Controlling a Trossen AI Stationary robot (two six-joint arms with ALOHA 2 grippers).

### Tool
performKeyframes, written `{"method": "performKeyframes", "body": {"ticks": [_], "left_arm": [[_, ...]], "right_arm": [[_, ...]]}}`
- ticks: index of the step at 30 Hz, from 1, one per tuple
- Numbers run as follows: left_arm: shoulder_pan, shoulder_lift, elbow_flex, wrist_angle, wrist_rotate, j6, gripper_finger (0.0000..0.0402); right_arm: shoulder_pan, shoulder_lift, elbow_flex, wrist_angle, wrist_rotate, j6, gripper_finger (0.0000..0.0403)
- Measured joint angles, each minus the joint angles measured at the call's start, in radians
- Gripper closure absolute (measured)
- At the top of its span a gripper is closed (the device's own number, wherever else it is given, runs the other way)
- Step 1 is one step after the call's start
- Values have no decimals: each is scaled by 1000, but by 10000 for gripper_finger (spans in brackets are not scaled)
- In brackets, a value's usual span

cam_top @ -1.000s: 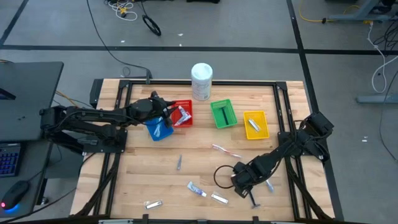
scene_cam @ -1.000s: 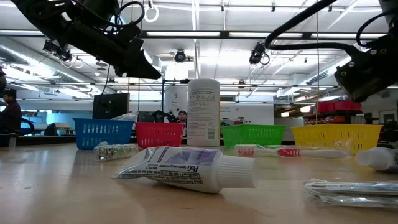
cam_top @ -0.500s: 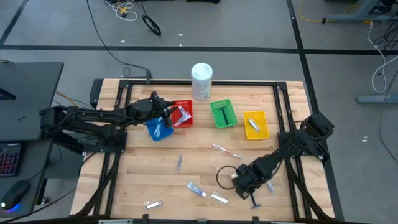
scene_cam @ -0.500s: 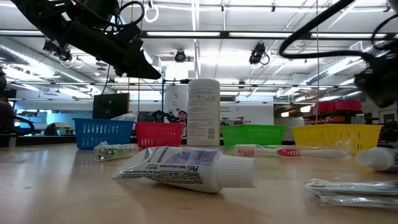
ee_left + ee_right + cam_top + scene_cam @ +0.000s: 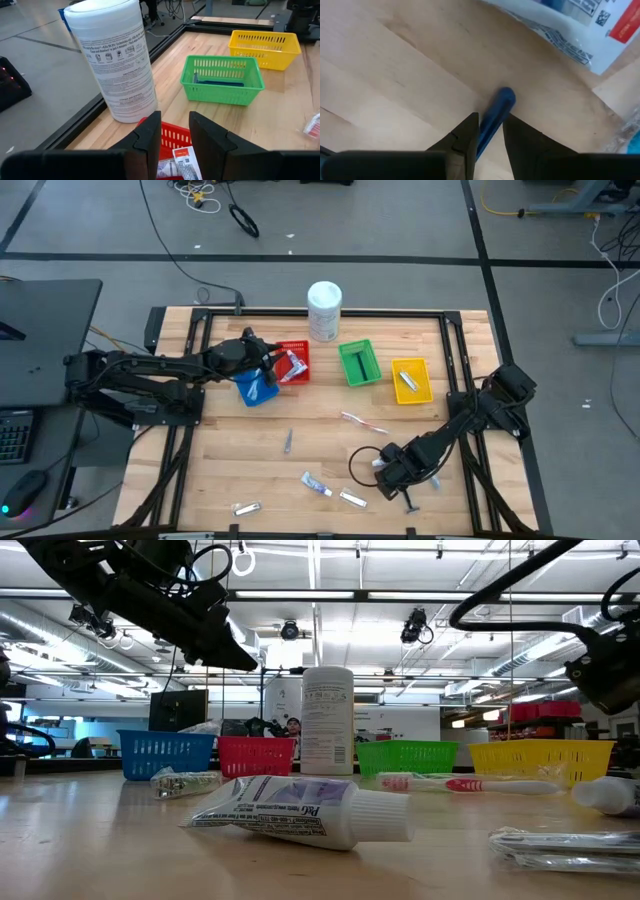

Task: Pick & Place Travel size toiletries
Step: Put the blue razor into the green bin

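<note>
Right gripper [image 5: 489,134]: low over the table's front right; fingers either side of a blue razor handle [image 5: 494,119], not clamped on it.
Razor: lying on the wood [image 5: 395,70], a sachet [image 5: 580,30] near its tip.
Left gripper [image 5: 174,131]: over the red basket [image 5: 172,141], fingers slightly apart, nothing between them.
Tub [image 5: 116,60]: upright, behind the red basket.
Green basket [image 5: 222,80]: a dark blue item inside.
Loose items: toothpaste [image 5: 317,484], toothbrush [image 5: 362,421], sachets at the front.

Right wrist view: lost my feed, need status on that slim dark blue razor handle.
Right gripper low over table, jaws straddling slim dark blue razor handle. Left gripper parked above red plastic basket. Nothing blocking.
</note>
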Motion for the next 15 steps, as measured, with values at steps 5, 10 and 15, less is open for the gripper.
{"method": "performKeyframes", "body": {"ticks": [5, 10, 15], "left_arm": [[0, 0, 0, 0, 0, 0, 292], [0, 0, 0, 0, 0, 0, 292], [0, 0, 0, 0, 0, 0, 292]], "right_arm": [[1, 7, 1, -16, 21, 33, 306], [2, 8, 1, -19, 46, 29, 321], [3, 9, -1, -22, 67, 23, 346]]}}
